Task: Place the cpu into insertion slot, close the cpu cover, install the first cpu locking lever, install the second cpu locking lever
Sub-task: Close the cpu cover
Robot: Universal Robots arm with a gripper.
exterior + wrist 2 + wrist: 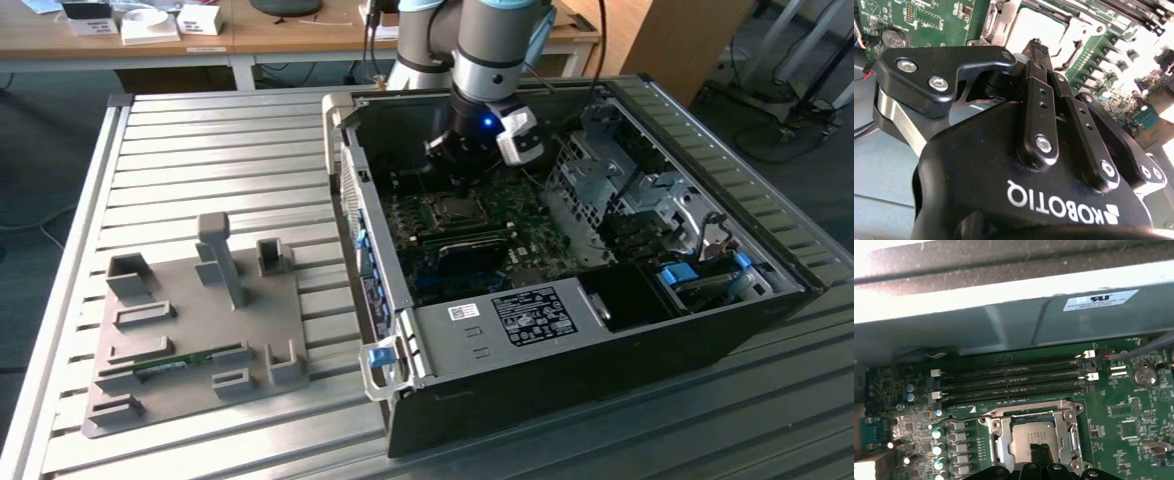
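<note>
The cpu (1023,440), a small flat square chip with a silvery metal top, sits in the insertion slot (435,211), a square dark socket on the dark green motherboard (1134,415), just above the middle of the exterior view. The square silvery windowed cpu cover (1072,436) appears to lie flat around it. The black two-finger gripper (1040,454) is right over the chip, fingers pressed together, holding nothing. The chip looks light, stiff, slick-topped and delicate underneath, and is best held by opposite edges.
</note>
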